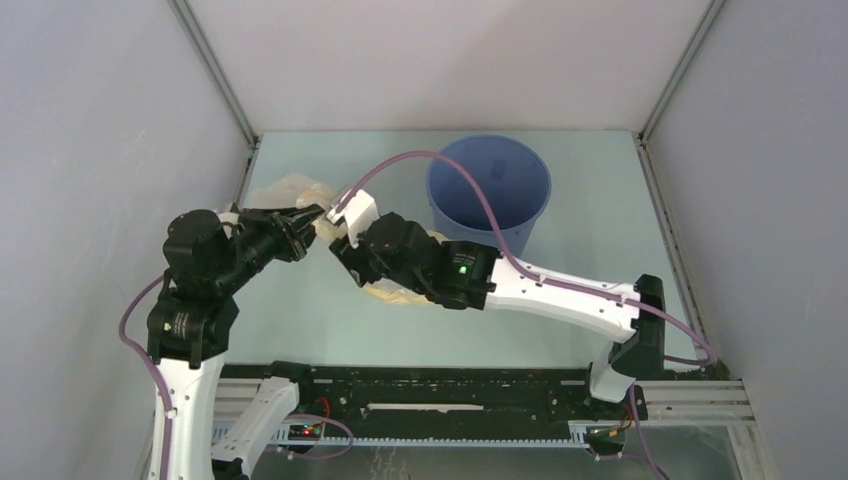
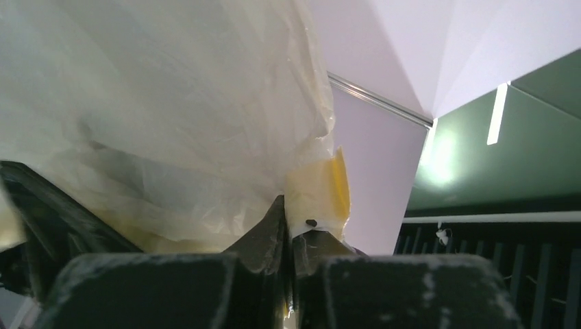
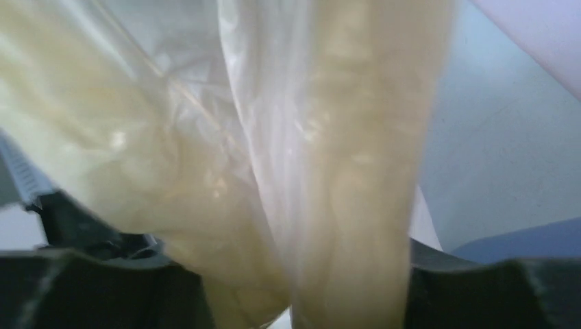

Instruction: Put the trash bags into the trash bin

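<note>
Over the green counter (image 1: 330,322) the left tool (image 2: 291,233) clamps the trash bag (image 2: 157,103), the right tool (image 3: 301,288) straddles it with jaws apart, and the trash bin (image 1: 490,190) lies rightward, nearer the right arm.

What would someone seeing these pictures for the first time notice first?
The crinkly cream trash bag is bunched between the two arms, left of the table's centre, and it fills both wrist views. The left gripper is pinched shut on its edge, while the right gripper has its jaws apart with the bag's folds hanging between them. Behind them the blue trash bin stands at the far side, the bag not in it.
</note>
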`<state>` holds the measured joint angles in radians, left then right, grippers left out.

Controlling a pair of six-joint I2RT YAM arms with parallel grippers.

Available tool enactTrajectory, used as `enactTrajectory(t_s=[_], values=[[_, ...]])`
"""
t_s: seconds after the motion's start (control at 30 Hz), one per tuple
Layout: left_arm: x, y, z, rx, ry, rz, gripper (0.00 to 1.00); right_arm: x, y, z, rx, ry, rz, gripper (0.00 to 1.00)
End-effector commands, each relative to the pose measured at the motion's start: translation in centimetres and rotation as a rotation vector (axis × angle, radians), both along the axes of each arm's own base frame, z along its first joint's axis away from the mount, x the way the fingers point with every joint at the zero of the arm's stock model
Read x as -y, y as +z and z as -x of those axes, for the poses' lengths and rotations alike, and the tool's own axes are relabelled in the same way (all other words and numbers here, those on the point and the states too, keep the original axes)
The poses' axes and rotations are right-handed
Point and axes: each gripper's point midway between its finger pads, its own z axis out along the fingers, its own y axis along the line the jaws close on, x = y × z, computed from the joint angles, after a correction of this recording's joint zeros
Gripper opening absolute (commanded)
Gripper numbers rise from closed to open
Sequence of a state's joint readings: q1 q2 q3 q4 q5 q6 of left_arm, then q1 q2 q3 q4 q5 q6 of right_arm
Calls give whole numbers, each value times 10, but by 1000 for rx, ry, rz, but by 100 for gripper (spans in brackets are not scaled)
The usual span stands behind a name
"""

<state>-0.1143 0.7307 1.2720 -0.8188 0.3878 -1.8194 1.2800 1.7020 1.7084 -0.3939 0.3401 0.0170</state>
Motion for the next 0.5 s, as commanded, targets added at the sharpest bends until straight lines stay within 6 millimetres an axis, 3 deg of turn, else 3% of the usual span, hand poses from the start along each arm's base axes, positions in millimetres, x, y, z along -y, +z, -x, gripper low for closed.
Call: enactTrajectory(t_s=[0.0,0.07,0.1,0.13,0.17,0.23,0.33,0.47], values=[[-4,42,0,162,20,23,16,12,89,-3,61,-20,-261,47],[-3,55,-1,233,15,28,32,12,94,-5,-12,-4,-310,26],[-3,65,-2,294,15,32,45,12,96,-6,-61,12,-339,8],[-3,75,-3,354,14,36,58,13,102,-8,-100,28,-365,0],[-3,86,-1,421,13,37,71,14,109,-10,-130,43,-389,0],[-4,106,1,546,13,10,86,20,122,-14,-170,58,-428,0],[-4,159,20,890,3,-71,90,32,138,-16,-260,103,-500,0],[-3,194,44,1105,34,-300,95,52,172,-17,-352,161,-619,0]])
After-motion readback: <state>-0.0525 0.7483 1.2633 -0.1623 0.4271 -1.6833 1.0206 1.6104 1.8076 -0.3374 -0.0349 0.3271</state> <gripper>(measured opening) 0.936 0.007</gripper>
